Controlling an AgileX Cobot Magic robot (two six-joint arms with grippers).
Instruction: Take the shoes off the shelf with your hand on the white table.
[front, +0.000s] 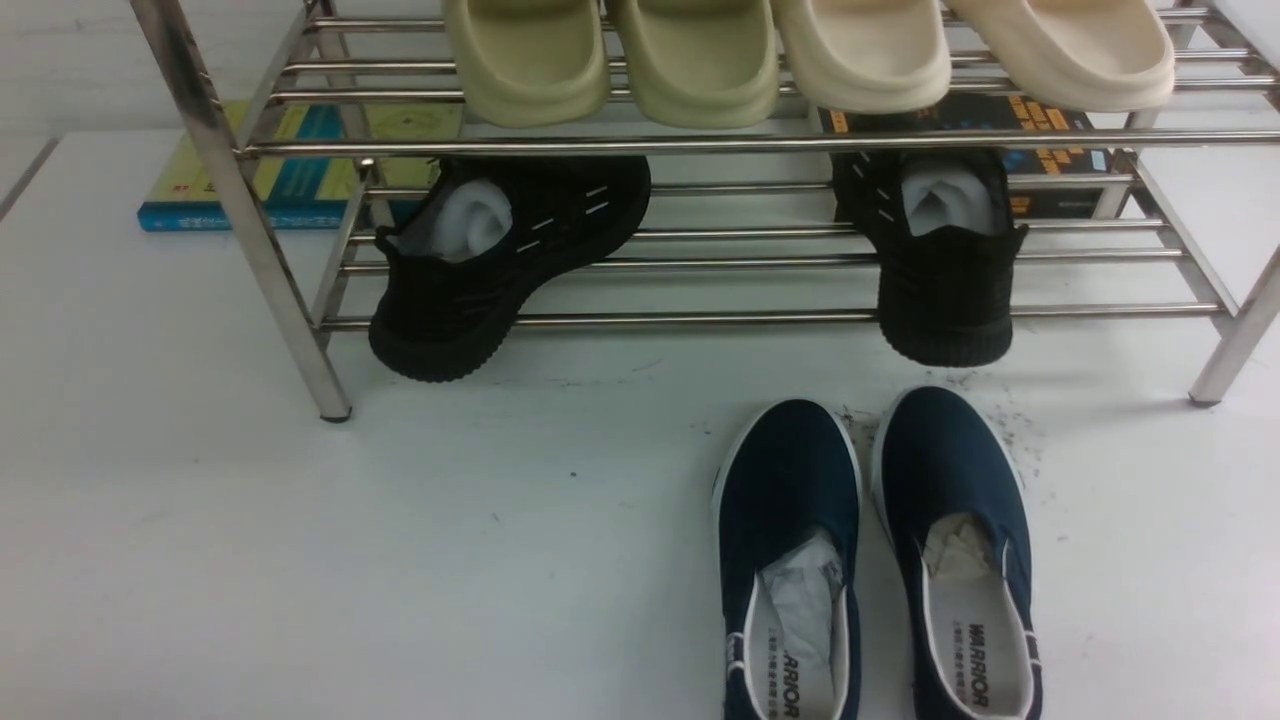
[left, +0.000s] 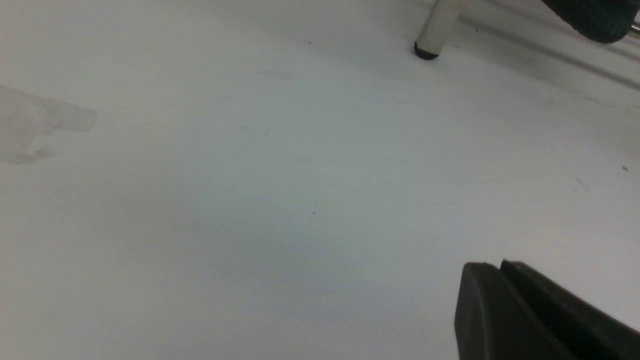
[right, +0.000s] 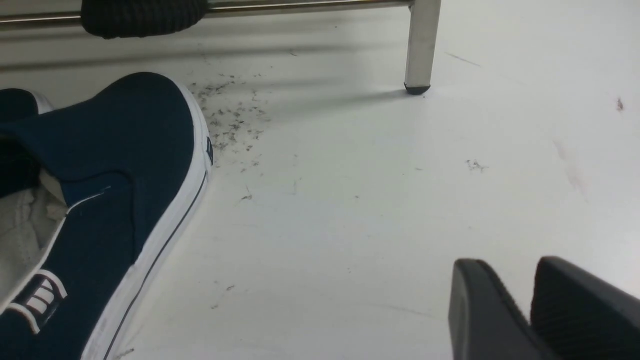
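Right gripper (right: 525, 280): two black ribbed fingers at the lower right of the right wrist view, a narrow gap between them, nothing in it, poised low over the white table (right: 380, 210). Left gripper (left: 500, 270): black fingers at the lower right of the left wrist view, pressed together, holding nothing, above bare table. Neither gripper nor arm appeared in the front view. The shoes (front: 875, 560): navy canvas slip-ons, white soles and trim, "WARRIOR" on the insoles, crumpled paper stuffed inside; they lay side by side on the table at the lower centre-right of the front view, toes toward the shelf (front: 700, 145), apart from it. Right wrist view showed close up one shoe's white side stripe and heel tab, with dark scuff specks (right: 230, 120) just beside its toe. Front view alone showed most of the chrome two-tier shelf: black knit sneakers (front: 500, 260) on the lower tier, heels overhanging; pale foam slippers (front: 800, 55) on the upper; books (front: 290, 170) behind.
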